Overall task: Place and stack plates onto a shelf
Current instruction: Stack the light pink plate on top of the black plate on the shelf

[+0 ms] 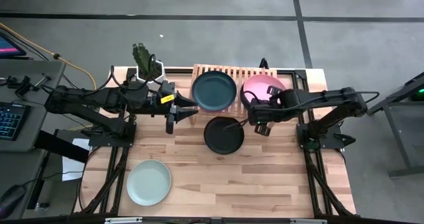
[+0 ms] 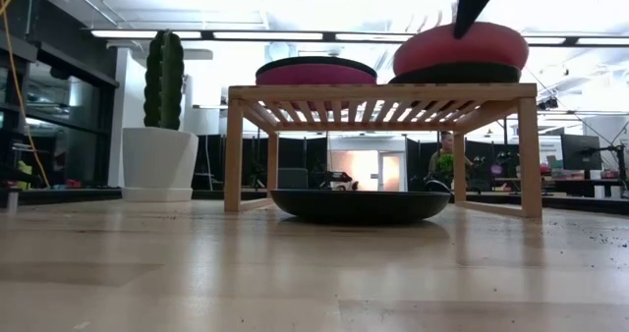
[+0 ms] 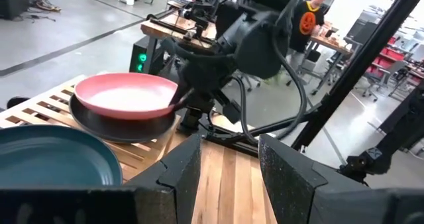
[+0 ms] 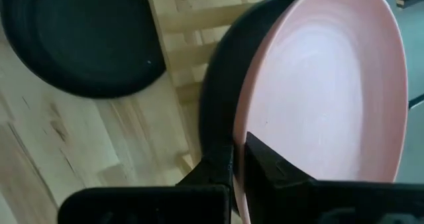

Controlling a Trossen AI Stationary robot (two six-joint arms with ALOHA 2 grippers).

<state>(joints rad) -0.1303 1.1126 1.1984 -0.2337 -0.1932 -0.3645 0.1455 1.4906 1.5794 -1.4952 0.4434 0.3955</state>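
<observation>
The wooden shelf (image 1: pixel 248 73) (image 2: pixel 383 101) stands at the table's far edge. On its left half a dark teal plate (image 1: pixel 214 90) lies on a hot pink plate (image 2: pixel 314 75). On its right half a light pink plate (image 1: pixel 265 86) (image 4: pixel 331 85) lies on a dark grey-green plate (image 2: pixel 457 74) (image 4: pixel 222 85). My right gripper (image 1: pixel 254 111) (image 4: pixel 238 151) is shut on the light pink plate's near rim. My left gripper (image 1: pixel 177 109) (image 3: pixel 228 154) is open, just left of the shelf's near corner. A black plate (image 1: pixel 224 134) and a pale mint plate (image 1: pixel 149 181) lie flat on the table. My right gripper pinches the light pink plate's rim (image 4: pixel 240 134) on the side facing the table's near edge. One finger (image 4: pixel 271 164) lies on the plate's inner face and the other finger (image 4: pixel 218 168) on its outside. The plate sits slightly tilted on the dark grey-green plate.
A white pot with a cactus (image 1: pixel 147 63) (image 2: pixel 162 126) stands at the far left corner, behind my left arm. The black plate lies just in front of the shelf, between the two grippers. People and workbenches show in the room beyond the table.
</observation>
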